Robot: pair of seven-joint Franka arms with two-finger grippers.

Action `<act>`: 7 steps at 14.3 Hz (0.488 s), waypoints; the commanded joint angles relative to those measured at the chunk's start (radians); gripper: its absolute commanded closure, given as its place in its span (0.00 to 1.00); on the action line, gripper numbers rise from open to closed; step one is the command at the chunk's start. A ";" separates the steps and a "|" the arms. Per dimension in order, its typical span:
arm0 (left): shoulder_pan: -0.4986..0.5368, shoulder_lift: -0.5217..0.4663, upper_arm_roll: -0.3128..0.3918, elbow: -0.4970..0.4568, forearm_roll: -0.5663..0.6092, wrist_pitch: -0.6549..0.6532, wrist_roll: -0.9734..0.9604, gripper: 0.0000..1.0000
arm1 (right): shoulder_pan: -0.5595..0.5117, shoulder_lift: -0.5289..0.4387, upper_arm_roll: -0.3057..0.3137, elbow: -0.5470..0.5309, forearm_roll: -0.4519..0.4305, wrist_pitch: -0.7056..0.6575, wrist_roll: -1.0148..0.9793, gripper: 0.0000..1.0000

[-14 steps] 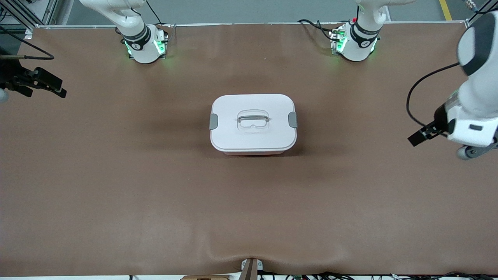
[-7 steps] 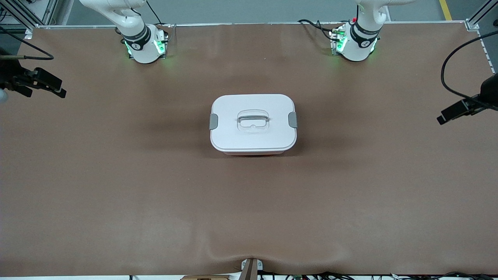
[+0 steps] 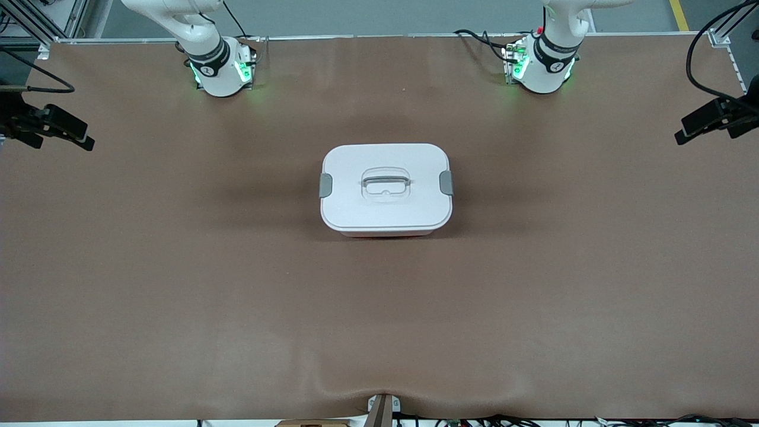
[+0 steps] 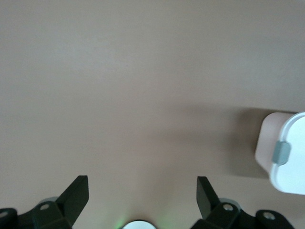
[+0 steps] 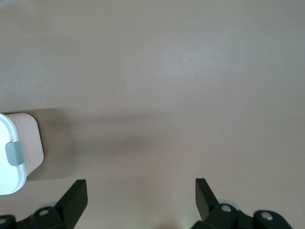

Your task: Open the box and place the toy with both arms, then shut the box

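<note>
**Me:** Left claw (image 4: 142, 191) is spread wide with nothing in it, up over bare table (image 3: 593, 284) at the left arm's end. Right claw (image 5: 140, 191) is the same, spread wide and empty, over the right arm's end. In the front view each one (image 3: 688, 131) (image 3: 80, 137) only pokes in at the table's edge.

**You:** Near to far, what's on the table?

**Me:** The strip nearest the front camera holds nothing I can pick up. Mid-table is the box (image 3: 386, 188), well apart from both claws. Farthest off are my two green-lit bases (image 3: 222, 71) (image 3: 539, 68).

**You:** Box state?

**Me:** The white lid (image 3: 385, 207) sits flat on the pink tub. A grey clip (image 3: 325, 185) shows at each end (image 3: 446, 182), both looking flush against the sides. The handle (image 3: 386, 178) lies down in its recess. I can't see inside, so I can't tell what it holds.

**You:** Toy?

**Me:** It's not in any view. Could be in the box, could be off the table; I can't tell.

**You:** Which step, then?

**Me:** Either nothing has started or it's all finished; a shut box reads both ways. If it's the start, next I bring one claw to each clip, release both, then lift the lid by the handle.
</note>
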 commanded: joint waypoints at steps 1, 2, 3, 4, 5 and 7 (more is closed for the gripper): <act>-0.012 -0.036 0.006 -0.049 0.025 0.002 0.037 0.00 | -0.012 -0.002 0.007 0.004 0.004 0.001 -0.007 0.00; -0.014 -0.037 0.007 -0.045 0.027 0.002 0.040 0.00 | -0.011 -0.002 0.007 0.004 0.004 0.001 -0.007 0.00; -0.014 -0.037 0.006 -0.043 0.025 0.000 0.047 0.00 | -0.008 -0.002 0.007 0.004 0.003 0.004 -0.007 0.00; -0.014 -0.036 0.007 -0.042 0.025 0.000 0.060 0.00 | -0.005 -0.002 0.009 0.004 0.003 0.009 -0.007 0.00; -0.014 -0.034 0.007 -0.040 0.025 0.000 0.079 0.00 | -0.005 -0.002 0.009 0.004 0.003 0.010 -0.007 0.00; -0.014 -0.034 0.009 -0.040 0.022 0.002 0.098 0.00 | -0.005 -0.002 0.010 0.007 0.003 0.029 -0.007 0.00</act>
